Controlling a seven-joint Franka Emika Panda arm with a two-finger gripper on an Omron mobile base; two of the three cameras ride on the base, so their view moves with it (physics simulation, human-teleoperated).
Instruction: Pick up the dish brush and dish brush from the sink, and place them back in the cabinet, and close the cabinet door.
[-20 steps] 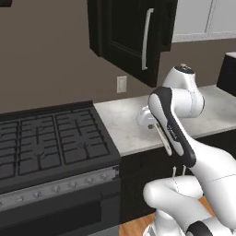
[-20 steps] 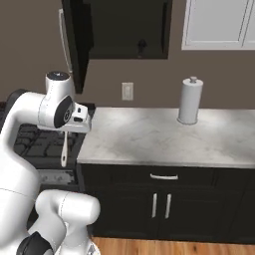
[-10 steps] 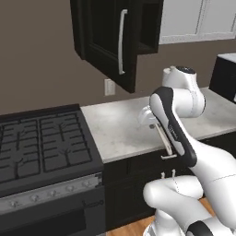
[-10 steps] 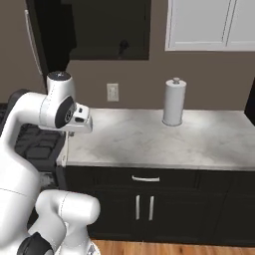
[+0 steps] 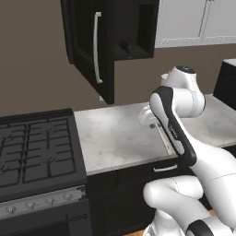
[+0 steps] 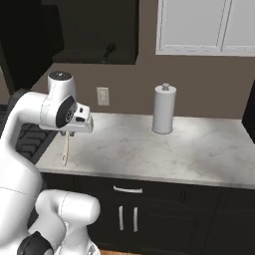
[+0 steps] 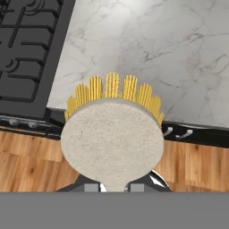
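Note:
My gripper is shut on the dish brush with the pale cream round head, which hangs down over the counter's left front corner. In the hand view the cream head with yellow bristles sits just beyond the fingertips. From the left I see the gripper and the brush handle. The black dish brush stands inside the black cabinet; it also shows on the shelf. The cabinet door stands open with its silver bar handle facing me. The sink is out of view.
A black gas stove adjoins the marble counter on the left. A white paper towel roll stands at the back, a wall outlet beside it. White wall cabinets hang at the right. Wood floor lies below.
The whole picture has slid leftward in both base views, so the base has driven. The arm keeps its pose with the cream brush held.

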